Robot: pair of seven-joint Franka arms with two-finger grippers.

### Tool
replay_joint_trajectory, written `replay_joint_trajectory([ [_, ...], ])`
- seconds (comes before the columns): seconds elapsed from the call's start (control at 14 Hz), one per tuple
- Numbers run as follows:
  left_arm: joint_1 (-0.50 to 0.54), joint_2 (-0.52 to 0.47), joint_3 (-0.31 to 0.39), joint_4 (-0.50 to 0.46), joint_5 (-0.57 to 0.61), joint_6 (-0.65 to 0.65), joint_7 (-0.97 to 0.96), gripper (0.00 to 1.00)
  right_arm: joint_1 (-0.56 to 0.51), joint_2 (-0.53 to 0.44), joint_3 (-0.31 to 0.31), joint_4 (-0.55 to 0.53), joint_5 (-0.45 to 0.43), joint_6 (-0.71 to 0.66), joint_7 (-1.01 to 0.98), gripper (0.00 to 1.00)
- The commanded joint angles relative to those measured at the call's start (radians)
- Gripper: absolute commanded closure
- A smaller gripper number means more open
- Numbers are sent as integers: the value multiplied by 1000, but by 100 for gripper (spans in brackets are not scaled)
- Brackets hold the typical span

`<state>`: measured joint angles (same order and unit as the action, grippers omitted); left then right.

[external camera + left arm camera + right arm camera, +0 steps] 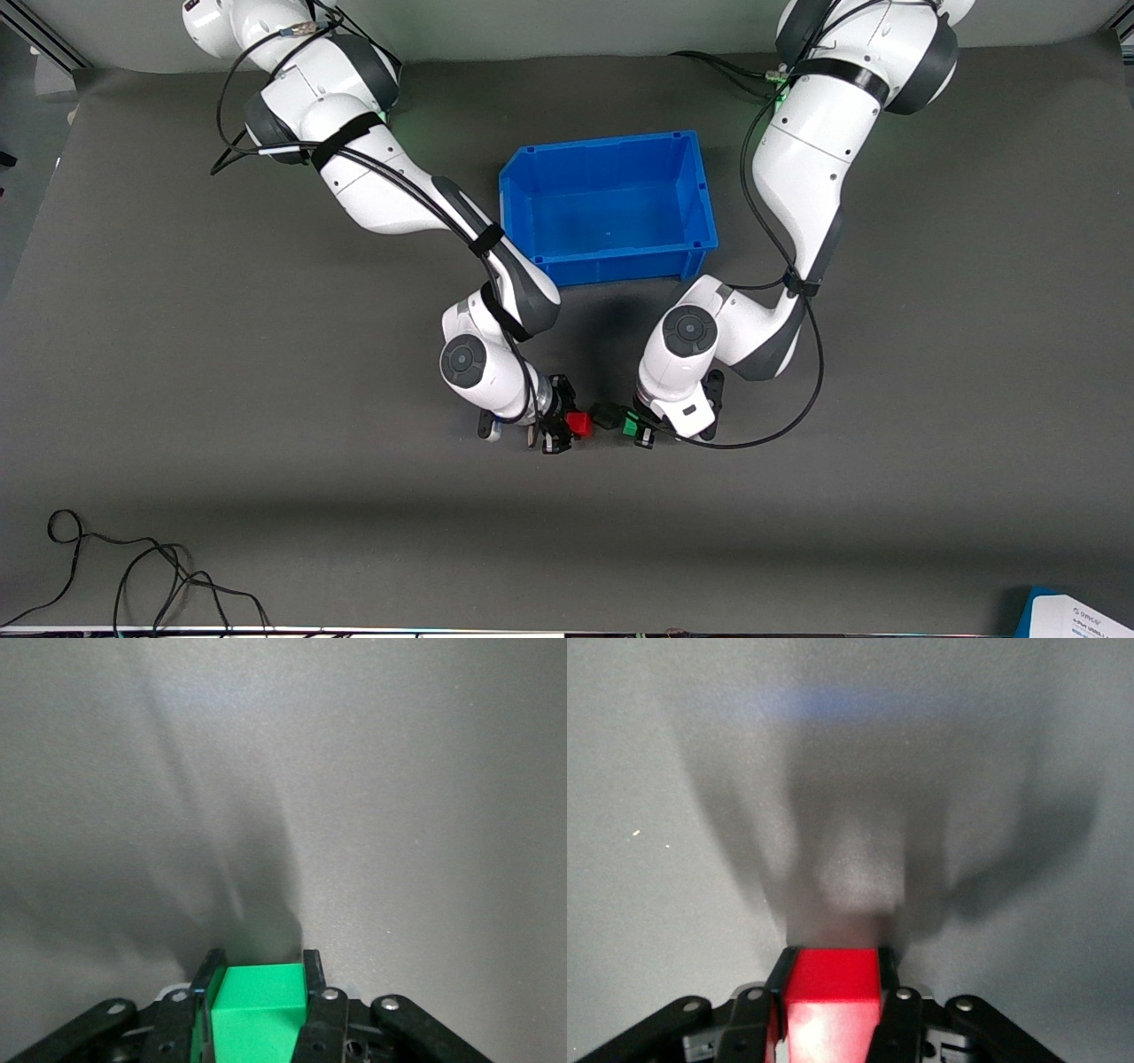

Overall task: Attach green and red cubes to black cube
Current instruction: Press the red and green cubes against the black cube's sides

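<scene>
A blue plastic bin [609, 206], open-topped and rectangular with ribbed walls, is sitting on the table [177, 354] farther from the front camera than both claws, between the two arms. The table is wearing a matte dark grey mat. Loose black cable [133, 571] is lying coiled at the near edge toward the right arm's end, and a blue-and-white card [1076, 616] is poking in at the near corner toward the left arm's end.

The right claw [560, 427] is gripping the red cube [579, 424]; in the right wrist view the two black fingers [778, 979] are pressing flat against opposite faces of the red cube [831, 992], its visible surface deeper red above and glossy with a whitish glare below. The left claw [640, 427] is gripping the green cube [630, 426] in the same way, fingers [312, 973] closing on either side of the green cube [257, 997].

The black cube [607, 415] is sitting between the two coloured cubes, barely darker than the mat. It is lying just beside the green cube, seemingly touching it, while a narrow strip of mat is showing between it and the red cube. All three cubes are lining up in a row, nearer the front camera than the bin.
</scene>
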<state>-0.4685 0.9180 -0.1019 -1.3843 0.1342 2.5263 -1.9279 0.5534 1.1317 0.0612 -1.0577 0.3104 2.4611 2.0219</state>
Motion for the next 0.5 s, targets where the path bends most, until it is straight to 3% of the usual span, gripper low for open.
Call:
replay_joint_trajectory([
  [0.0,-19,22,14,39,15,2,-11,100,20,48,-4,47,13,50,46,89],
  [0.43,-28,25,14,37,18,0,-11,100,23,56,2,51,13,72,57,89],
])
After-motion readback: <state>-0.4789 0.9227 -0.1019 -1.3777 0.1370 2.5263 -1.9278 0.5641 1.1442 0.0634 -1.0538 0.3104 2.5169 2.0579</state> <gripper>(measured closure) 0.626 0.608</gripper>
